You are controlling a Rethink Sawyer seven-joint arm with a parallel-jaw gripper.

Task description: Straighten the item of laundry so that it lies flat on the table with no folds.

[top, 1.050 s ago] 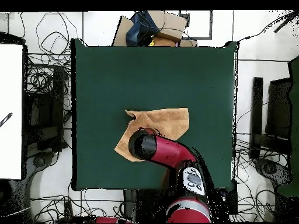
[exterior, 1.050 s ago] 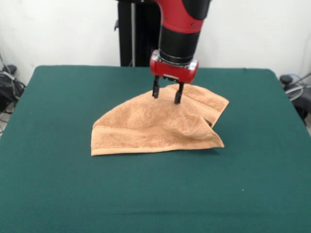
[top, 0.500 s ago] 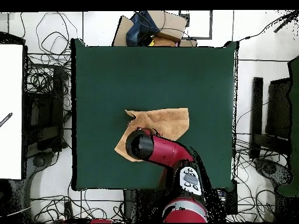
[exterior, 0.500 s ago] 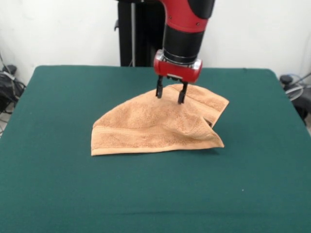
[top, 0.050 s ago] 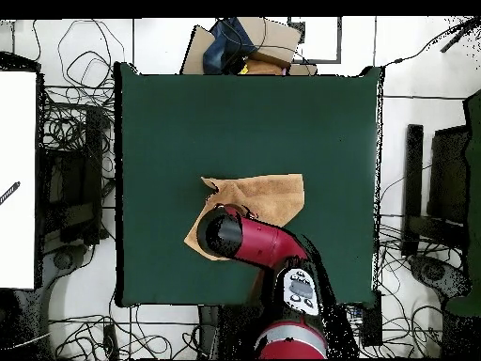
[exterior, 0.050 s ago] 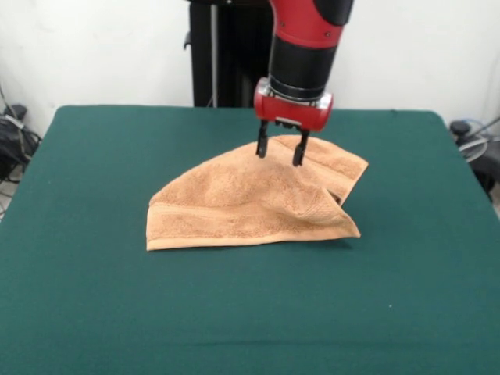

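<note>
From the front, the towel lies crumpled near the middle of the green table, folded over itself into a rough wedge with one flap doubled under at its right end and a banded hem along the near edge. The gripper hangs just above the towel's far upper part, its two dark fingers spread apart and holding nothing. From overhead, the towel sits around the table's centre, and the red arm covers its lower portion, hiding the gripper.

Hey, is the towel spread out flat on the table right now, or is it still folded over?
Folded. The towel lies doubled over itself, with a raised flap at one side in the front view.
</note>
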